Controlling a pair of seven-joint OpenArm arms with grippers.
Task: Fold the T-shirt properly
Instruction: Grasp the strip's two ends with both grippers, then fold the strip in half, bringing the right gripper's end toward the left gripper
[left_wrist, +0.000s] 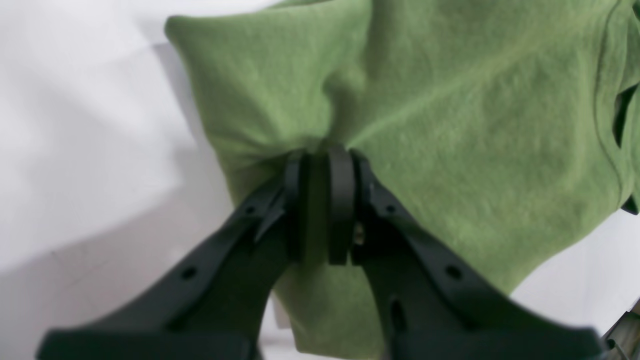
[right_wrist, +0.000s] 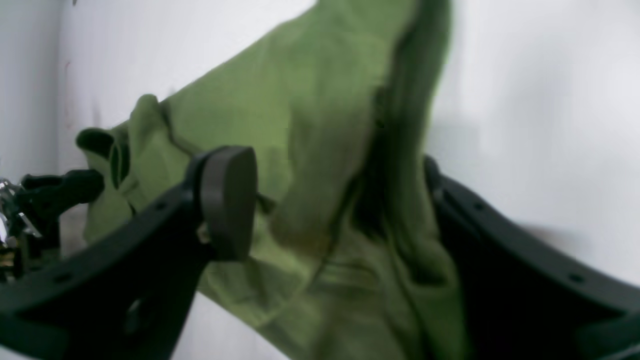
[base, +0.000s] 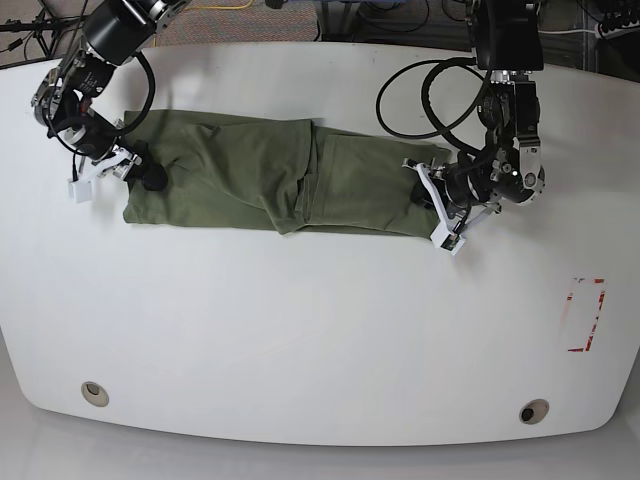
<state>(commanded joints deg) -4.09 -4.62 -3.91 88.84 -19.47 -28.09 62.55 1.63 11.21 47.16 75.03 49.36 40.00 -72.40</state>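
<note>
The olive-green T-shirt lies on the white table as a long band running left to right, with a fold ridge near its middle. At the band's right end, my left gripper is shut on a pinch of cloth. The left wrist view shows the T-shirt bunched between the closed pads of the left gripper. My right gripper is at the band's left end. In the right wrist view the right gripper stands open, its jaws wide apart, with the T-shirt loose between them and draped against the right finger.
A red taped rectangle marks the table at the right. Two round holes sit near the front edge. Black cables loop over the table behind the left arm.
</note>
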